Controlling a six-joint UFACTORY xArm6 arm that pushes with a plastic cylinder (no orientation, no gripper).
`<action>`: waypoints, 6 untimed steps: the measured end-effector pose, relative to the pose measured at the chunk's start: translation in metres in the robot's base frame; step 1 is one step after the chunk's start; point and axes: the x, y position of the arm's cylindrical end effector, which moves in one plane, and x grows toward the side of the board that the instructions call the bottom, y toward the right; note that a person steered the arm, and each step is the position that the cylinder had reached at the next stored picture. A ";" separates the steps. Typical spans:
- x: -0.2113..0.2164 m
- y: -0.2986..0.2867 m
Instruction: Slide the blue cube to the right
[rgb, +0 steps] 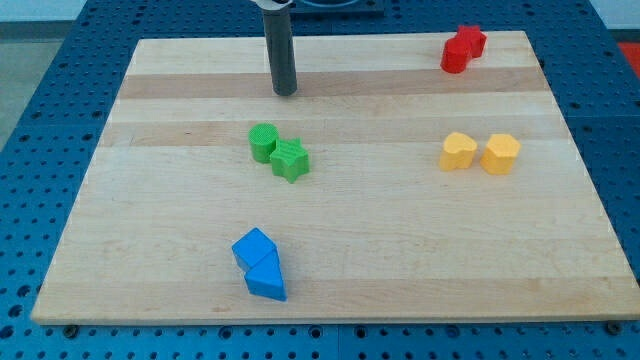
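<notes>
A: Progress? Blue cube (254, 247) found low on the board (400, 260), left of centre, touching a blue wedge (267, 280). Not yet pushed, judging by position.

B: Tip (286, 92) noted near the view's top, well apart from the cube, beyond the green pair (279, 151). No hand fitted, bare rod only. Whole slide rightward left to do.

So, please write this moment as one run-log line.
my tip: view's top, above green blocks | blue cube: view's bottom, touching blue wedge | contact: none | step: not started
</notes>
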 end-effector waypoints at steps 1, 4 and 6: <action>0.001 -0.063; 0.226 -0.141; 0.258 -0.095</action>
